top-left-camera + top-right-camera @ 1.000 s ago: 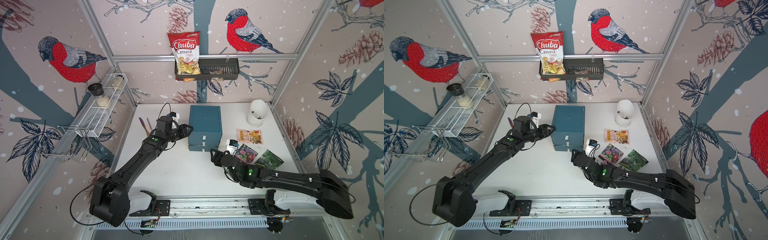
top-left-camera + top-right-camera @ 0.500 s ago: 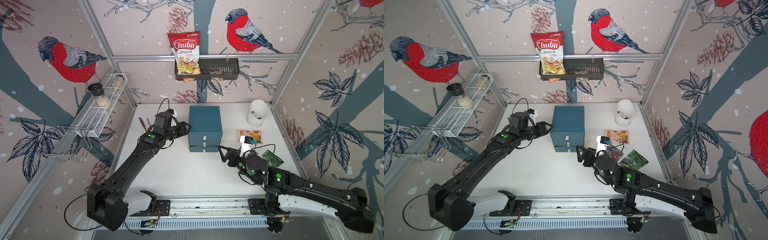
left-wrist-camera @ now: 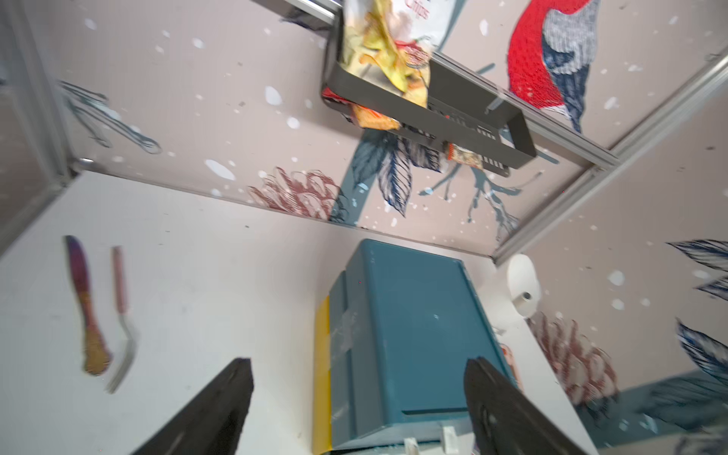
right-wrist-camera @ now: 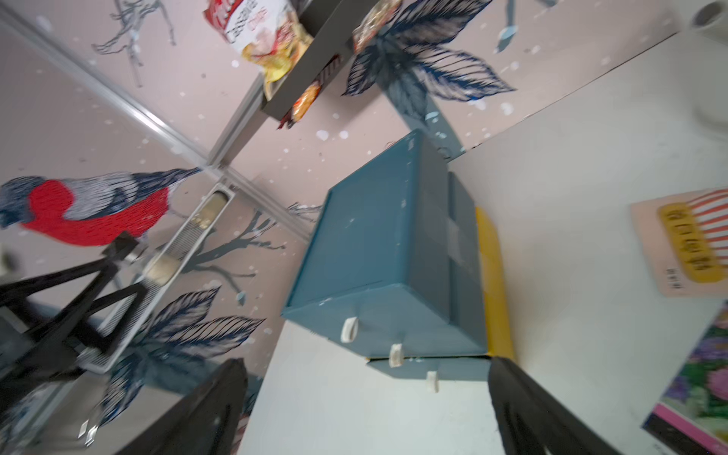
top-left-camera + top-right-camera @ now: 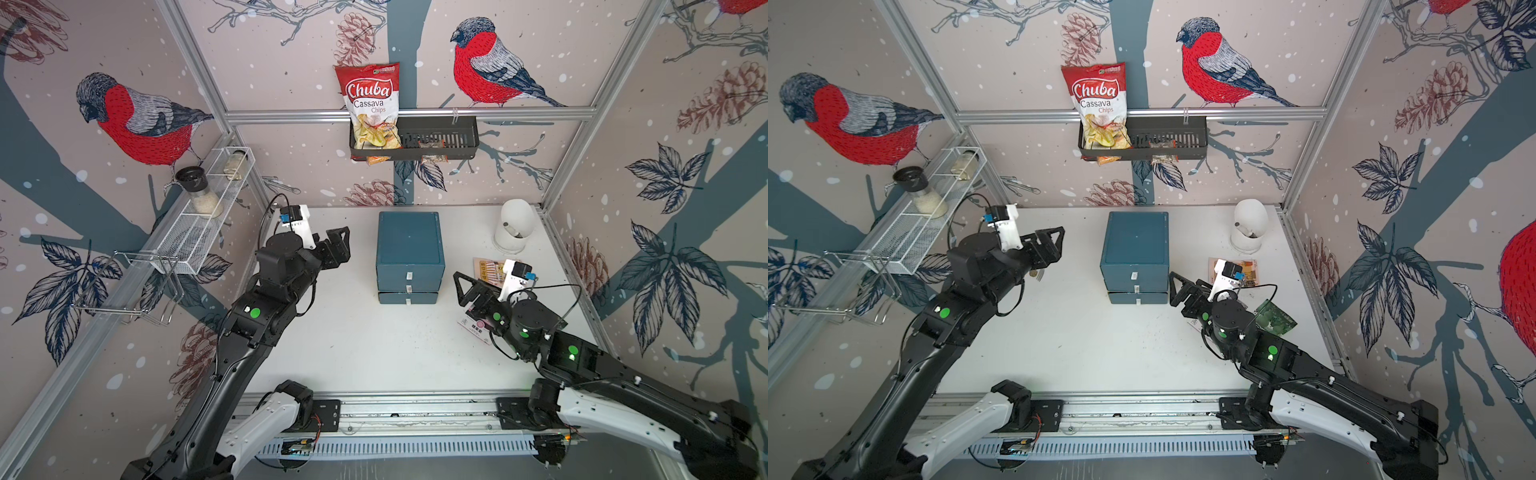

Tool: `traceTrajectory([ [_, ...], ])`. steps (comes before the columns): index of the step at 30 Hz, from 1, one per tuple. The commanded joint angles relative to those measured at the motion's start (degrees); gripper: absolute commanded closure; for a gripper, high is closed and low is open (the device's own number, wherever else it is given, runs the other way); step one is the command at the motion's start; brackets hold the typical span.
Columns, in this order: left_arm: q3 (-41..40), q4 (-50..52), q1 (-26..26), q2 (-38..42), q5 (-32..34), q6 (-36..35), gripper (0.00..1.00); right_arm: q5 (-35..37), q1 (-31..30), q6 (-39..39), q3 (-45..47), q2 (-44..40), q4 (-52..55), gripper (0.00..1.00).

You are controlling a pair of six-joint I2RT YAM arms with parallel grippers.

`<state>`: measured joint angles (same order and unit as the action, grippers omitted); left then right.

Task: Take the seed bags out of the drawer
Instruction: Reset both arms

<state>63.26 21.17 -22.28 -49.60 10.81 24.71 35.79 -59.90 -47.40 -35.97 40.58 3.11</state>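
The three seed bags lie out on the white surface (image 5: pixel 374 345), to the right of the dark teal three-drawer cabinet (image 5: pixel 409 245), and neither pincer holds one. The cream packet with orange stripes (image 4: pixel 685 240) lies flat furthest back, between the cabinet and the white domed object (image 5: pixel 513 226). The packet with pink-purple flowers and a white base (image 5: pixel 473 328) lies nearer the front, partly under the right arm. Only its white edge shows in both top views, while the right wrist view catches its printed flowers. The dark green packet (image 5: pixel 1275 320) lies beside it toward the right wall, also partly covered by the arm.

The right pincer (image 5: pixel 461 291) hovers just right of the cabinet's front, released, its black fingers (image 4: pixel 205 409) wide apart with nothing between them. The left pincer (image 5: pixel 343 245) hangs in the air left of the cabinet, apart from it and pointing toward it, likewise spread wide and empty. The cabinet's drawer fronts, each with a small white tab, face the arms' bases, and none is pulled far out.

A red chips bag (image 5: pixel 370 104) stands in the black wall basket (image 5: pixel 457 133), and a knife (image 3: pixel 84 307) and a fork (image 3: pixel 122 323) lie near the left wall
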Motion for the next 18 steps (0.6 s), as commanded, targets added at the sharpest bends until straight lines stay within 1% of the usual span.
traceTrajectory([
  [1,-5.63,-10.26,-0.04,3.43,17.95,-3.24,0.1,12.29,3.6,6.89,3.26,-0.01,-5.39,0.0],
  [3,-14.59,-19.54,0.09,6.75,25.06,-4.2,0.1,16.01,8.21,7.9,5.2,0.27,-7.35,0.0],
  [4,-18.12,-24.52,0.28,7.91,28.4,-5.15,0.1,16.3,11.77,8.39,5.66,0.77,-7.57,0.0],
  [5,-20.79,-28.29,0.7,8.33,30.67,-6.04,0.09,14.49,15.7,9.83,5.88,1.57,-8.07,0.0],
  [7,-23.51,-32.25,2.84,6.75,32.94,-7.1,0.05,5.28,26.59,13.04,5.73,5.07,-8.57,0.0],
  [8,-23.57,-32.12,4.0,5.13,33.45,-6.75,0.03,1.0,31.62,12.82,5.13,7.14,-7.56,0.0],
  [9,-23.62,-31.75,5.48,2.63,33.8,-6.31,0.03,-3.03,37.62,12.3,4.15,9.87,-6.44,0.0],
  [10,-23.59,-31.92,6.98,0.07,33.83,-6.08,0.03,-4.8,42.37,11.21,2.98,12.42,-4.74,0.0],
  [11,-24.08,-32.81,8.35,-2.03,33.92,-6.18,0.03,-5.17,45.91,10.03,1.87,14.32,-2.91,0.0],
  [13,-26.04,-36.19,12.04,-6.78,34.36,-6.19,0.03,-2.01,51.36,10.49,2.07,17.1,-3.02,0.0],
  [16,-29.51,-41.45,17.35,-12.32,32.43,-7.34,0.03,4.38,55.93,12.23,7.5,17.11,-9.25,0.0],
  [18,-33.19,-46.5,19.05,-14.78,31.38,-9.17,0.03,6.01,58.08,14.68,11.8,15.8,-14.9,0.0],
])
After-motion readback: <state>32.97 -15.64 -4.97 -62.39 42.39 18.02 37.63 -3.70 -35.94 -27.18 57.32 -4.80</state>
